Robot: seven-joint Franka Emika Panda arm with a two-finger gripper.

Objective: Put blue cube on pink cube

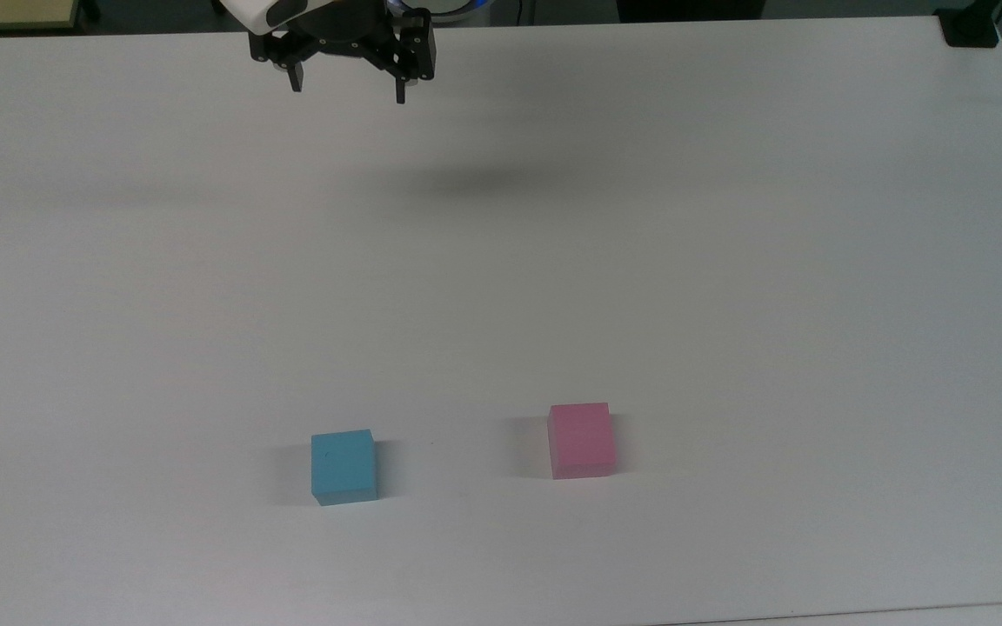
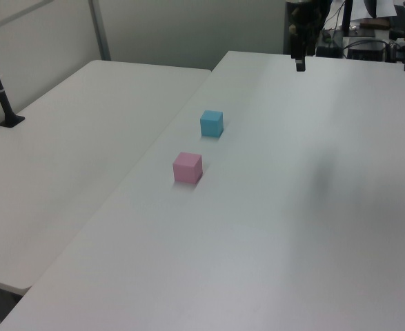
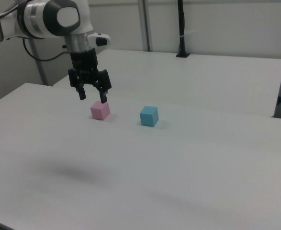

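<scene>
The light blue cube (image 1: pixel 344 466) rests on the white table (image 1: pixel 727 261) in the lower middle of the top view; it also shows in the left view (image 2: pixel 212 123) and the right view (image 3: pixel 149 116). The pink cube (image 1: pixel 582 439) stands apart from it, to the top view's right (image 2: pixel 188 167) (image 3: pixel 100 110). My gripper (image 1: pixel 347 89) hangs open high above the table at the far edge, well away from both cubes (image 3: pixel 92 98). Nothing sits between its fingers.
A second white table (image 2: pixel 71 138) adjoins this one on the left view's left. A black post on a base (image 2: pixel 2 96) stands on that table. Dark equipment with cables (image 2: pixel 374 34) lies beyond the table's far end.
</scene>
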